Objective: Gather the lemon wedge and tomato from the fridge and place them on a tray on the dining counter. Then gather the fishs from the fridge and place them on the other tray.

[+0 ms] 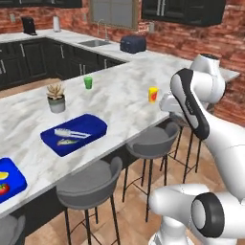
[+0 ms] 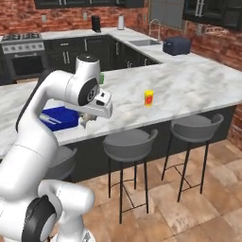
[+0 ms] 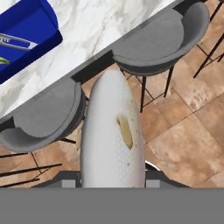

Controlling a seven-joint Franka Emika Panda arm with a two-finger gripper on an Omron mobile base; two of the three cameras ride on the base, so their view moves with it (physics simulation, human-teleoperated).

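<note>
Fish (image 3: 113, 135) sits lengthwise between the jaws of my tool (image 3: 113, 186), grey-silver body pointing straight ahead of the hand, so that it can be carried level and set down flat. My tool is partly spread and pinching this fish at its near end. Ahead and to the upper left of my tool lies the blue tray (image 3: 27, 38) on the marble surface (image 3: 100, 26); it already carries the other fish (image 1: 66, 141) and a long silver utensil (image 1: 71, 133). Below my tool stand two grey stools (image 3: 43, 116), so I judge the carry is not yet over the tray. The second tray (image 1: 10, 179), further left, holds the tomato (image 1: 4, 188) and the lemon wedge (image 1: 3, 175).
</note>
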